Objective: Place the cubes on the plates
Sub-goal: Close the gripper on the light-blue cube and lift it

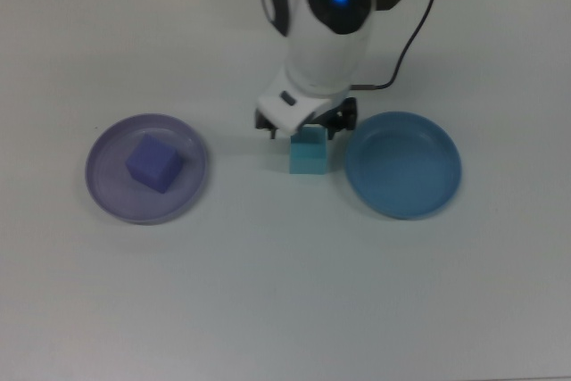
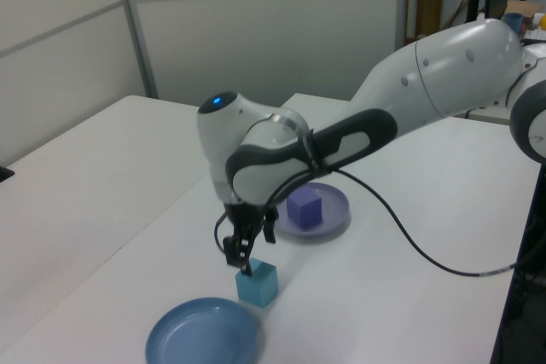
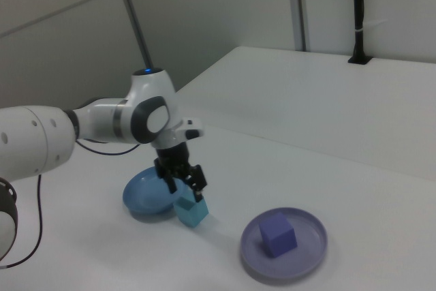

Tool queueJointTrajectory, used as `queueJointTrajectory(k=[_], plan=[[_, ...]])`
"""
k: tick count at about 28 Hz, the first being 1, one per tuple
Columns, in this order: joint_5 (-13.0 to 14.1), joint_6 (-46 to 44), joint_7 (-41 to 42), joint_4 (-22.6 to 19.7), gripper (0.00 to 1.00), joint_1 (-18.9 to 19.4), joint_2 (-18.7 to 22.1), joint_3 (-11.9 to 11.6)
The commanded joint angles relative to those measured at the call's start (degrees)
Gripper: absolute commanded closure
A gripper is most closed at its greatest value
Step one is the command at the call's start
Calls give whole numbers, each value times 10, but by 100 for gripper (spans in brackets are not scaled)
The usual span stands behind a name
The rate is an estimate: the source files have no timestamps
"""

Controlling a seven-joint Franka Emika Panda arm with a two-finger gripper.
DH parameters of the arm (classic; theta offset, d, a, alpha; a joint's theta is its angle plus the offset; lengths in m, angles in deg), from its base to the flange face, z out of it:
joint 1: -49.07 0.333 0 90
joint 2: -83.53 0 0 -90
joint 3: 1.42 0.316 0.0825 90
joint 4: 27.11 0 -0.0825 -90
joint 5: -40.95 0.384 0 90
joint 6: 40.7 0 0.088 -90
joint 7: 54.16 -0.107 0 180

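Note:
The purple cube rests inside the lavender plate at the top view's left. The teal cube sits on the table between the two plates. Just right of it in the top view lies the blue plate, with nothing on it. My gripper hangs open over the teal cube, one finger on each side of its top. It holds nothing.
The white table carries only the plates and cubes. My arm's black cable trails across the table behind the gripper. The arm's white body hides the table behind the teal cube in the top view.

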Motion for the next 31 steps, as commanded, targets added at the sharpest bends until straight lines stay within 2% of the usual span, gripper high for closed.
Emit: queueJointTrajectory(k=[1, 14, 27, 29, 30, 31], plan=[[12, -7, -14, -27, 0, 35, 10, -6], [3, -7, -32, -28, 0, 33, 5, -13], [-11, 20, -40, -21, 0, 26, -27, -15], [-11, 24, -51, -21, 9, 21, -27, -19], [-7, 27, -57, -20, 29, 19, -27, -20], [-5, 28, -57, -20, 41, 16, -27, -20]])
